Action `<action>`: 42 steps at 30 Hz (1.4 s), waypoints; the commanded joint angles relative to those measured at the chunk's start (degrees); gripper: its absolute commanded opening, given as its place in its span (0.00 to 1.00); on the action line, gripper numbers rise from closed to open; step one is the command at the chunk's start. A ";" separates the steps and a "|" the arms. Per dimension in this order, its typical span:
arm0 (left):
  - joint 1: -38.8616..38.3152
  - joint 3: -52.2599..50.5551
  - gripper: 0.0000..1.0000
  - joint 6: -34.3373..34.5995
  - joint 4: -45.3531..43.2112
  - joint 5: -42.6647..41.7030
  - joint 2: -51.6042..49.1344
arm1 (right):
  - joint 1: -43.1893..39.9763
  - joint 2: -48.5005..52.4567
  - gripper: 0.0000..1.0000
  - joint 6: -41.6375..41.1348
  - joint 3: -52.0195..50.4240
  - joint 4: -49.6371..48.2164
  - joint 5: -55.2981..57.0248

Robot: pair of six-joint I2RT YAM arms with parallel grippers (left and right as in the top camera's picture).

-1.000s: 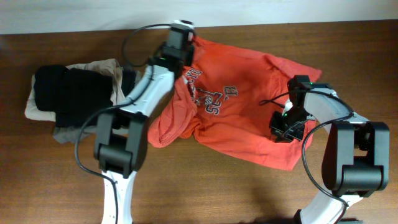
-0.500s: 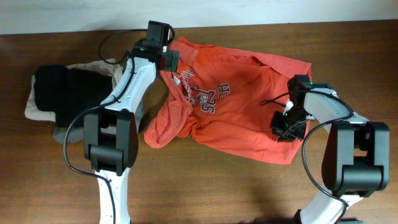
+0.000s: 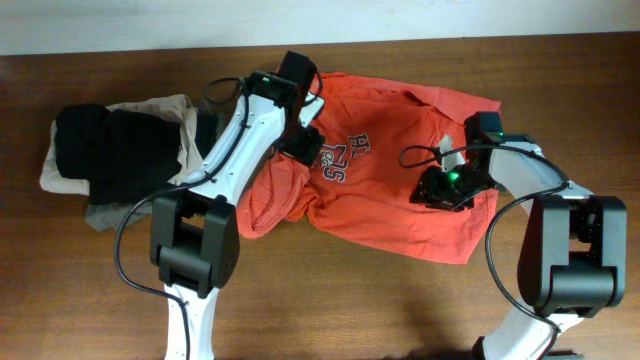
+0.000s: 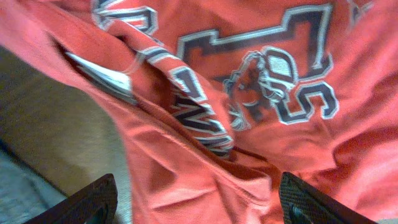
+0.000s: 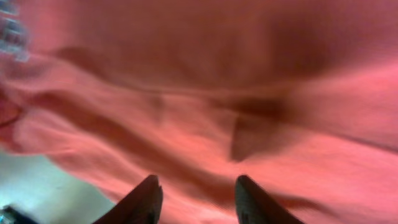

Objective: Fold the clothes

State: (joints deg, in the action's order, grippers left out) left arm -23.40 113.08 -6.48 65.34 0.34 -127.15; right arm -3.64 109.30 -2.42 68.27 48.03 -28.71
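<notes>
We see the red-orange T-shirt [image 3: 390,205] lying crumpled, print side up, in the middle of the wooden bench [image 3: 340,300], beside a pile of black, beige and grey garments [image 3: 110,150]. Our left tool [image 3: 305,143] hovers at the lettering [image 3: 350,158], fingers wide apart. Our right tool [image 3: 440,188] hangs over the shirt's right side, fingers apart, clamping nothing.

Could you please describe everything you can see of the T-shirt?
The T-shirt is red-orange, soft and cotton-looking, with dark white-outlined lettering and a white tag. It lies rumpled and unfolded on the table, front up, one side bunched into a fold. The left gripper and right gripper, jaws open, hang over it.
</notes>
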 commanded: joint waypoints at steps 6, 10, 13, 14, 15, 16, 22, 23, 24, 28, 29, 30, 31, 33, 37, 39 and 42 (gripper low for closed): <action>-0.46 -8.39 0.75 4.98 -1.27 -3.61 1.51 | 0.31 -2.23 0.47 -0.26 -0.13 0.22 -5.29; -0.46 -12.46 0.42 5.66 -4.33 -3.61 1.51 | 0.37 -2.23 0.41 -3.02 -0.13 0.17 -3.30; -0.46 -12.39 0.01 5.68 -4.63 -3.45 1.68 | 0.37 -2.21 0.25 -5.44 -0.28 0.96 2.73; -0.46 -11.82 0.01 5.97 -4.44 -3.04 1.90 | 0.37 -2.21 0.20 -7.15 -0.57 1.03 5.46; -0.46 -11.08 0.01 6.84 -4.07 -1.92 2.29 | 0.35 -2.21 0.17 -8.59 -0.92 1.03 7.76; -0.46 -10.14 0.01 7.76 -3.45 -0.39 2.78 | 0.35 -2.21 0.15 -9.81 -1.22 1.03 9.77; 0.96 -5.70 0.01 8.66 0.57 10.93 7.17 | -0.22 -2.19 0.08 -16.61 -2.16 1.33 23.85; 1.51 -5.68 0.01 8.68 0.70 12.72 7.58 | -0.46 -2.19 0.07 -16.90 -2.16 1.33 25.97; 2.23 -5.68 0.01 8.68 0.74 14.14 7.74 | -0.70 -2.19 0.07 -17.25 -2.16 1.25 28.28; 5.73 -5.97 0.01 10.49 0.48 15.58 7.45 | -1.84 -2.19 0.07 -17.84 -2.08 1.18 37.35; 6.84 -6.10 0.00 10.88 0.17 15.80 7.32 | -2.14 -2.19 0.07 -17.86 -2.05 1.09 39.47; 8.57 -6.10 0.01 11.28 -0.42 15.80 7.23 | -2.71 -2.19 0.07 -17.99 -2.03 0.94 41.81; 9.64 -6.10 0.01 11.78 -0.74 15.78 7.15 | -3.17 -2.19 0.07 -18.05 -1.99 0.72 42.80; 11.65 -6.10 0.01 12.50 -1.49 15.54 7.13 | -4.44 -2.19 0.07 -18.05 -1.95 -0.79 43.91; 13.62 -6.10 0.01 12.46 -2.67 15.61 7.13 | -5.92 -2.19 0.07 -18.03 -1.36 -2.23 43.74; 14.34 -6.10 0.09 12.46 -3.02 16.11 7.13 | -6.10 -2.23 0.07 -17.81 -0.57 -1.75 42.05; 15.13 -5.90 0.58 12.48 -2.84 17.68 7.17 | -6.10 -2.23 0.07 -16.98 1.70 0.83 35.17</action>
State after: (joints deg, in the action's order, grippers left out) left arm -9.08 106.63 5.28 62.41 15.55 -120.22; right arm -9.63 108.57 -19.49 66.96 47.13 11.25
